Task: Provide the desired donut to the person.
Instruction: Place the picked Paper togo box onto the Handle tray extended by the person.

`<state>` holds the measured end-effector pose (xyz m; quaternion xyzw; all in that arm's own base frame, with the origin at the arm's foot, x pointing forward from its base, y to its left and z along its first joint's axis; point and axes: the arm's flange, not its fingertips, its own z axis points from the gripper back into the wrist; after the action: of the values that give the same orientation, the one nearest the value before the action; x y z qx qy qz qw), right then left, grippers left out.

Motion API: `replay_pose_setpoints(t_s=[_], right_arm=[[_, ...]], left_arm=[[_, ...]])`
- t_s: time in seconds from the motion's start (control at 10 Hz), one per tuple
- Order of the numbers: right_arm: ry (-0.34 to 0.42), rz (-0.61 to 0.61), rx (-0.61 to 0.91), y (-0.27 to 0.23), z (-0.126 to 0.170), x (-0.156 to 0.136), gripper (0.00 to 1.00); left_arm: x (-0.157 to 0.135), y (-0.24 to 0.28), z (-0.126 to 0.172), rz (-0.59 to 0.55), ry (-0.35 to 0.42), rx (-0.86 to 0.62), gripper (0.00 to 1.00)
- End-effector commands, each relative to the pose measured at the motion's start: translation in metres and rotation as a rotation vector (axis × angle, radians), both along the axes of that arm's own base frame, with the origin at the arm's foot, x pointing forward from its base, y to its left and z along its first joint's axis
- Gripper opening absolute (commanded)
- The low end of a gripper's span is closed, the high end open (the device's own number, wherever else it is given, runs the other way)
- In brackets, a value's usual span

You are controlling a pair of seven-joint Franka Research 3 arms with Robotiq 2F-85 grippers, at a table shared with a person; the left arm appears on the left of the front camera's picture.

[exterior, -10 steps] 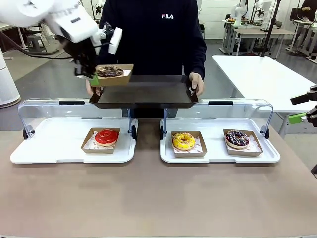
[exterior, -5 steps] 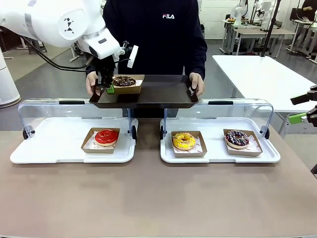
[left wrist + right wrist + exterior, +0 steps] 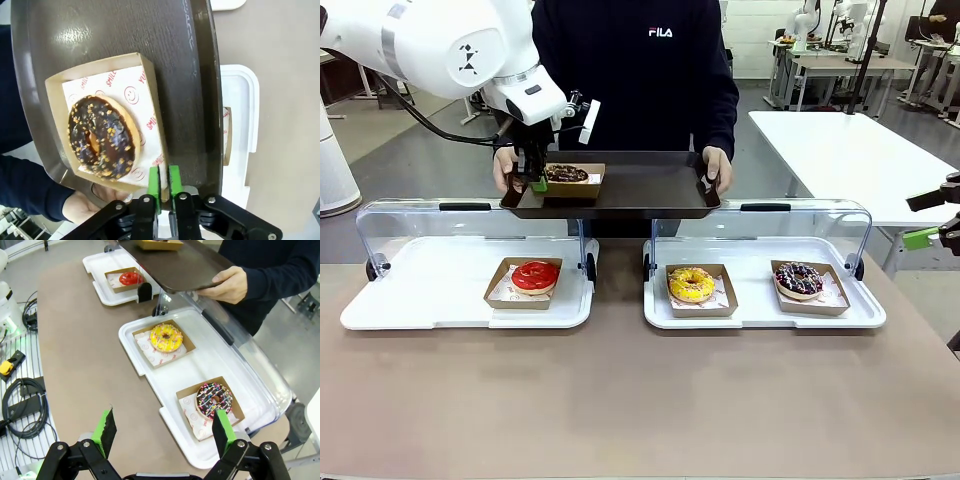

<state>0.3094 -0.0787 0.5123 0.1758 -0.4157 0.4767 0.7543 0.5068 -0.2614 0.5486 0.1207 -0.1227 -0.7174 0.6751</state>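
The person [image 3: 635, 70] in a black FILA sweatshirt holds a dark tray [image 3: 640, 190] with both hands across the table. A chocolate donut with orange crumbs [image 3: 102, 136] lies in a cardboard box [image 3: 572, 180] resting on the tray's left part. My left gripper [image 3: 164, 186] is shut on the box's near wall, its green pads pinching the cardboard edge. My right gripper [image 3: 165, 432] hangs open off to the right side, above the white tray holding a sprinkled chocolate donut [image 3: 214, 400].
Two white trays with raised clear lids stand on the brown table. The left tray [image 3: 420, 300] holds a red donut [image 3: 534, 276]. The right tray [image 3: 860, 315] holds a yellow donut [image 3: 691, 284] and a sprinkled chocolate donut [image 3: 799, 279]. Cables [image 3: 22, 400] lie beside the table.
My left gripper has carried the boxed chocolate donut rightward and down, from above the tray's left edge onto the person's tray. The right arm has not moved.
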Motion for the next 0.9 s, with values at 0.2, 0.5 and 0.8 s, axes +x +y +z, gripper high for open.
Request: replay_pose_setpoints(t_s=[0.2,0.5,0.8], right_arm=[[-0.012,0.018,0.023,0.000,-0.002,0.003,1.00],[-0.012,0.018,0.023,0.000,-0.002,0.003,1.00],[-0.012,0.018,0.023,0.000,-0.002,0.003,1.00]], left_arm=[[0.004,0.001,0.008,0.036,0.005,0.002,1.00],[0.002,0.004,0.013,0.041,0.042,0.009,0.99],[0.001,0.004,0.017,0.046,0.062,-0.003,1.00]])
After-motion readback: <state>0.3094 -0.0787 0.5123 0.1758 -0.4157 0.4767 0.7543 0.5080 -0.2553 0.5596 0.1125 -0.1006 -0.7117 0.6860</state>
